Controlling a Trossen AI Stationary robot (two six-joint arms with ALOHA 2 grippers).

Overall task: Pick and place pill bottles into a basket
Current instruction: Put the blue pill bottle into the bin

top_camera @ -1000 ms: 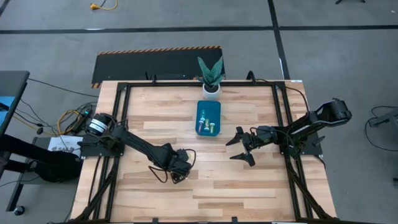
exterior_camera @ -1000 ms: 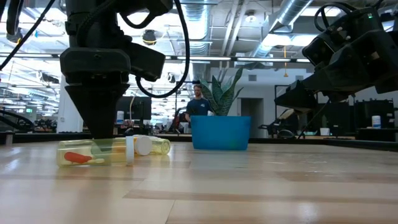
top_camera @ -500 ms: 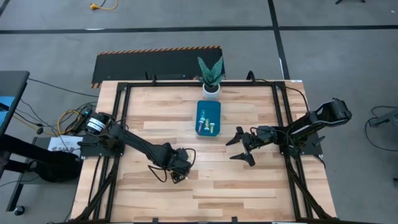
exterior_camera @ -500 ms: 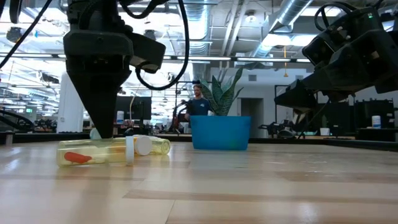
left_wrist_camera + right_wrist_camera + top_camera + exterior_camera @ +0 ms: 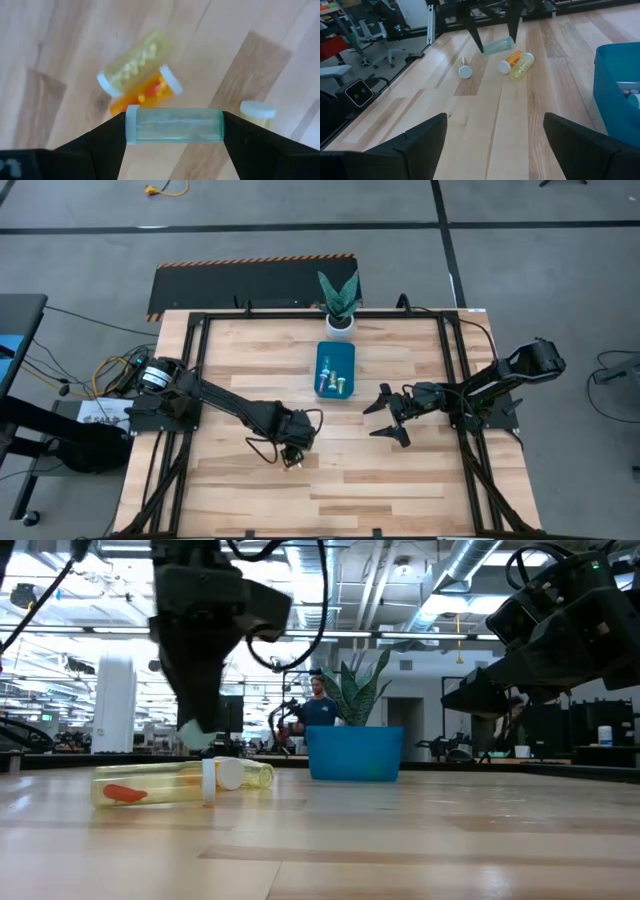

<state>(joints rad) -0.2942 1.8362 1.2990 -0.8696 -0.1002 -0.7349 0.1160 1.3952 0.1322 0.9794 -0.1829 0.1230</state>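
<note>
1. The fingers [image 5: 95,150] of the left gripper [image 5: 174,145] pinch a pale green pill bottle [image 5: 174,125] by its two ends, its white cap against one finger; the bottle lies crosswise between them, clear of the wooden table [image 5: 400,470]; the right wrist view shows the same green bottle held off the boards between two dark fingers.
2. In the high view the left gripper sits at the near-middle of the table, in front of the basket [image 5: 322,370] and well apart from it; the arm reaches in from the left edge.
3. Below the held bottle, a yellow pill bottle [image 5: 134,70] and an orange pill bottle [image 5: 145,94] lie on their sides, touching each other, white caps on; a fourth small bottle with a pale cap [image 5: 257,111] lies just beside them, alone.
4. In the low view the yellow and orange bottles lie in a row on the boards, with the left gripper raised above them.
5. The right gripper [image 5: 388,414] hangs to the right of the basket, its fingers spread wide and holding nothing; it is above the table.
6. The teal basket stands at mid-table toward the far edge, with several pill bottles [image 5: 334,378] already lying inside; a potted plant [image 5: 339,302] in a white pot stands just behind it at the far edge.
7. In the low view a person [image 5: 320,705] in a dark top shows in the room beyond the table.
</note>
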